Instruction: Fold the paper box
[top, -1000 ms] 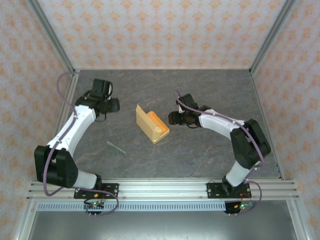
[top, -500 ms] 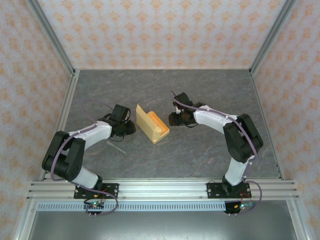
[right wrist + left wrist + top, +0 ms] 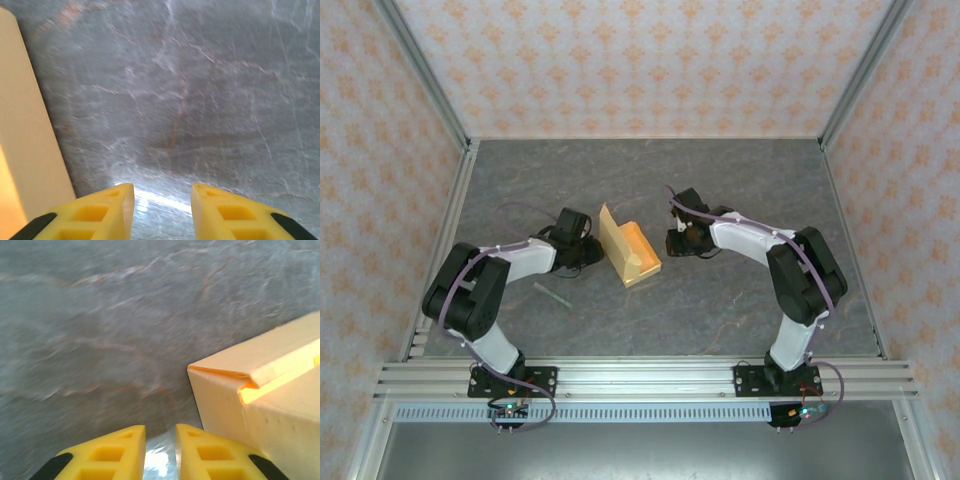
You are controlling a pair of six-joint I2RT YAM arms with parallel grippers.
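The box [image 3: 630,252] sits near the middle of the table [image 3: 740,180], between your two grippers, partly folded. It is orange-yellow, and its long side runs from far left to near right. A flap stands up along its long left side.

On your left, the left gripper [image 3: 590,253] is low over the table, just beside the box's left side. In its wrist view the left gripper [image 3: 160,432] has its yellow fingers [image 3: 112,452] a narrow gap apart, nearly closed. Only bare table lies between them, so it grips nothing. The box [image 3: 260,405] fills the right of that view, close to the right-hand finger. You cannot tell from here whether they touch. A folded edge on the box gapes slightly at the corner.

A thin pale strip [image 3: 552,295] lies on the table nearer you than that gripper, apart from the box.

On your right, the right gripper [image 3: 676,240] is near the box's right side. In its wrist view the right gripper [image 3: 162,192] has its fingers [image 3: 235,215] parted wider, also with nothing between them. The box [image 3: 25,150] stands along the left edge there, just beside the left-hand finger.
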